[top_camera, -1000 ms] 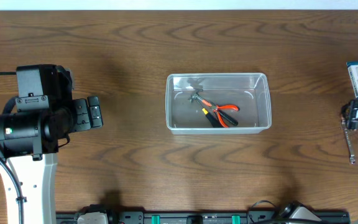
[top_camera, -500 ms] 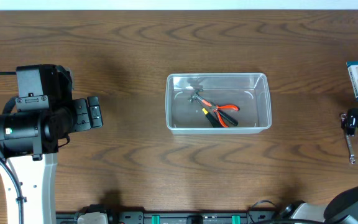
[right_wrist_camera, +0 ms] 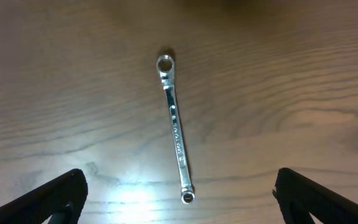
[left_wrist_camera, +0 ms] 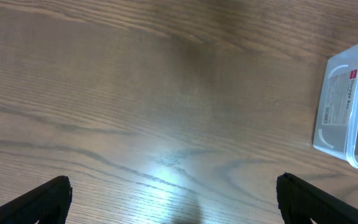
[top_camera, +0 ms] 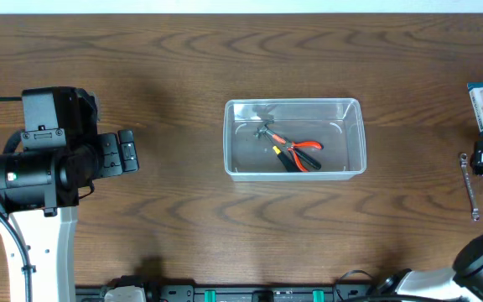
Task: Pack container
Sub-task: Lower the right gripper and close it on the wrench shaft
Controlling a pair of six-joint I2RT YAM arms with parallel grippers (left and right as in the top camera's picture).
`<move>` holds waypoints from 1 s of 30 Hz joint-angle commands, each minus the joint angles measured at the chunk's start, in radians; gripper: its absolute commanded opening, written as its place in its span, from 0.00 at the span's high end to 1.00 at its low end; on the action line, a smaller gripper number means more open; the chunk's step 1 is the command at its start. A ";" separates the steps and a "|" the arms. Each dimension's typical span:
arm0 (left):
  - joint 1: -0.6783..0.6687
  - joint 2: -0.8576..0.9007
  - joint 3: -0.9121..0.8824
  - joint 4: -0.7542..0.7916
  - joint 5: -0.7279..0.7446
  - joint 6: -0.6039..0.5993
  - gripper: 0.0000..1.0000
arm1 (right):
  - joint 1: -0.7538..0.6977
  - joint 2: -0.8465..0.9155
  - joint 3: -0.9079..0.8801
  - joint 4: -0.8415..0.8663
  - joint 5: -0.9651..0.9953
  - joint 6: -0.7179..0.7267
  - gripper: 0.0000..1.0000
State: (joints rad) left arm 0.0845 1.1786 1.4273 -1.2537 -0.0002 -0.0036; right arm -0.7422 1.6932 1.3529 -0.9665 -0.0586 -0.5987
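Barely visible, left end effector (left_wrist_camera: 173, 186) spread wide, container (left_wrist_camera: 353, 106) cropped, right end effector (right_wrist_camera: 180, 177) likewise, over wrench (right_wrist_camera: 174, 124).

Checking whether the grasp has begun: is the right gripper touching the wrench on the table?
Apart. The right wrist view shows the wrench lying flat between the open right gripper fingers, with bare wood on both sides.
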 commanded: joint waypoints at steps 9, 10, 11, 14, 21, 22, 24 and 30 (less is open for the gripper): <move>0.005 0.005 0.003 -0.003 -0.008 -0.009 0.02 | -0.010 0.174 0.004 0.021 -0.028 -0.109 0.01; 0.005 0.005 0.003 -0.003 -0.008 -0.009 0.02 | -0.010 0.187 0.004 0.019 -0.027 -0.120 0.01; 0.005 0.005 0.003 -0.003 -0.008 -0.009 0.02 | -0.009 0.195 0.004 0.016 -0.027 -0.129 0.01; 0.005 0.005 0.003 -0.003 -0.008 -0.009 0.02 | -0.009 0.225 0.004 0.016 -0.027 -0.146 0.01; 0.005 0.005 0.003 -0.003 -0.008 -0.009 0.02 | -0.018 0.285 0.002 0.016 0.001 -0.181 0.01; 0.005 0.005 0.003 -0.003 -0.008 -0.009 0.02 | -0.021 0.291 0.000 0.015 0.005 -0.181 0.01; 0.005 0.005 0.003 -0.003 -0.008 -0.009 0.02 | -0.026 0.303 -0.007 0.015 0.021 -0.180 0.01; 0.005 0.005 0.003 -0.003 -0.008 -0.009 0.02 | -0.025 0.308 -0.020 0.026 0.071 -0.158 0.01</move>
State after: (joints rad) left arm 0.0845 1.1786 1.4273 -1.2537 -0.0006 -0.0032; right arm -0.7563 1.9945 1.3388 -0.9424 -0.0162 -0.7593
